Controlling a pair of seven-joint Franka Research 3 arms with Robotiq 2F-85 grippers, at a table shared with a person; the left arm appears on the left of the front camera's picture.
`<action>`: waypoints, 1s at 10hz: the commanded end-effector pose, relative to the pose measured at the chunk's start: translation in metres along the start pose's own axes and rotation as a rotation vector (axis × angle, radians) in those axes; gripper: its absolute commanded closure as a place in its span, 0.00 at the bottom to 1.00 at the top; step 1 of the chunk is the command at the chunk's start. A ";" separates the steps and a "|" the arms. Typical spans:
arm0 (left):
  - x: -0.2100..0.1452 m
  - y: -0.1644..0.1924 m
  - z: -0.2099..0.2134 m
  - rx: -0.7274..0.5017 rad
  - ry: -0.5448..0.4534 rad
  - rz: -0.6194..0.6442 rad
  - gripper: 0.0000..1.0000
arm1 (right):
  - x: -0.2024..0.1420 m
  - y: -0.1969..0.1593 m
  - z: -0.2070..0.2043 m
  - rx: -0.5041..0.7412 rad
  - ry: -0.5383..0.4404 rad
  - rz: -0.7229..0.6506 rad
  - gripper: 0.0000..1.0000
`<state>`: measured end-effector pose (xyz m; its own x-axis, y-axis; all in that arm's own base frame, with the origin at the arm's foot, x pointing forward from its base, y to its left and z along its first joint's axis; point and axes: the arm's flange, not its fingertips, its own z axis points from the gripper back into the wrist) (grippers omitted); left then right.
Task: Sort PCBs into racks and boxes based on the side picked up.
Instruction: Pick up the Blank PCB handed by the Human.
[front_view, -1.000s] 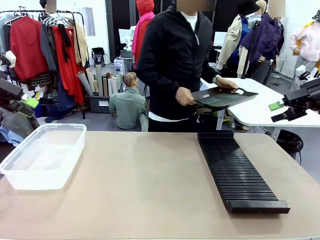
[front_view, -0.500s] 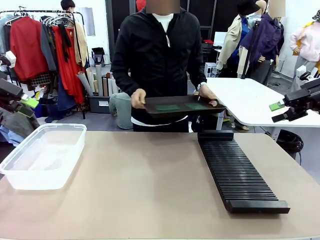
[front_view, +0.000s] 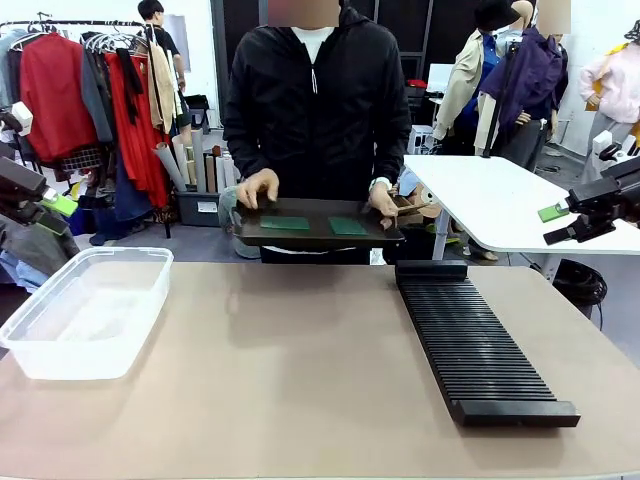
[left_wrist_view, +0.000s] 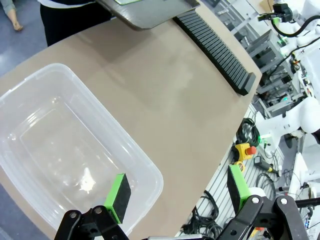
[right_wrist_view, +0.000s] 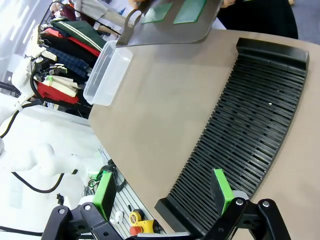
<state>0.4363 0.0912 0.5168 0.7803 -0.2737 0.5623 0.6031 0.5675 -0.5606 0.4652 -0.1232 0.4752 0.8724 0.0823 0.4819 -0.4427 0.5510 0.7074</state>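
Note:
A person at the far side holds a dark shallow tray with both hands just above the table's far edge. Two green PCBs lie flat on it side by side; the right wrist view shows them too. The long black slotted rack runs from the far edge toward me on the right. The clear tub stands empty at the left. My left gripper hangs open over the tub's near corner. My right gripper stands open above the rack's near end.
Both arms stay pulled back at the picture's sides, the left gripper and the right gripper off the table. A white table stands behind at the right. Bare tan tabletop lies between tub and rack.
The person has swung the tray with the PCBs from the right to the middle and lowered it toward the table's far edge. Neither arm has moved.

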 end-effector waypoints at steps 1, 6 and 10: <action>0.000 0.000 0.001 -0.005 -0.003 0.002 0.00 | 0.001 0.001 0.000 -0.002 0.001 0.001 0.00; 0.000 0.000 0.001 -0.005 -0.003 0.002 0.00 | 0.001 0.001 0.000 -0.002 0.001 0.001 0.00; 0.000 0.000 0.001 -0.005 -0.003 0.002 0.00 | 0.001 0.001 0.000 -0.002 0.001 0.001 0.00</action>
<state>0.4363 0.0913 0.5168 0.7804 -0.2735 0.5623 0.6029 0.5677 -0.5606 0.4653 -0.1231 0.4752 0.8724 0.0825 0.4818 -0.4428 0.5511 0.7073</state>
